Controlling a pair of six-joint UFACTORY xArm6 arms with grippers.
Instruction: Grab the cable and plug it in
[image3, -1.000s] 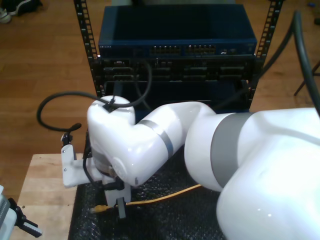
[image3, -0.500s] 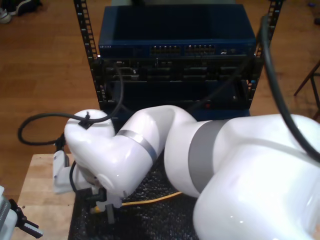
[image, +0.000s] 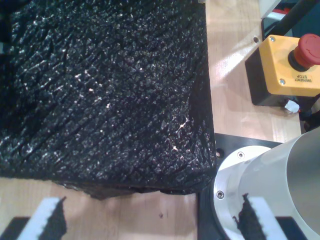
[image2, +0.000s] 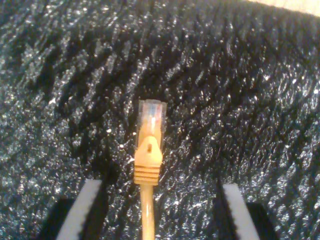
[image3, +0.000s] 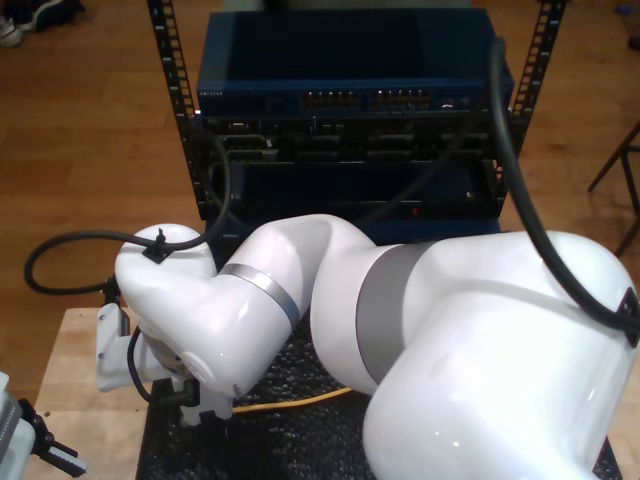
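Item: the cable (image2: 148, 165), yellow-orange, with a clear plug (image2: 151, 116) at its tip, lay flat on the black textured mat (image2: 260, 100) covering the surface. In the second wrist view it sat between the two fingers of my second gripper (image2: 156, 212), touching neither; its long axis ran along the line the gripper looked down, plug end farthest out and the cord passing back through the gap. My second gripper stood wide, holding nothing. In the exterior view a stretch of the same cable (image3: 300, 401) showed on the mat beneath the big white arm (image3: 330, 300), with the blue rack switch (image3: 350, 70) well apart beyond it. My first gripper (image: 150, 220) was also spread wide and empty, over the mat's edge near a yellow emergency-stop box (image: 287, 65). My judgement: the second gripper was the nearer, and the grasp would call for a straight descent and a close across the boot behind the plug.
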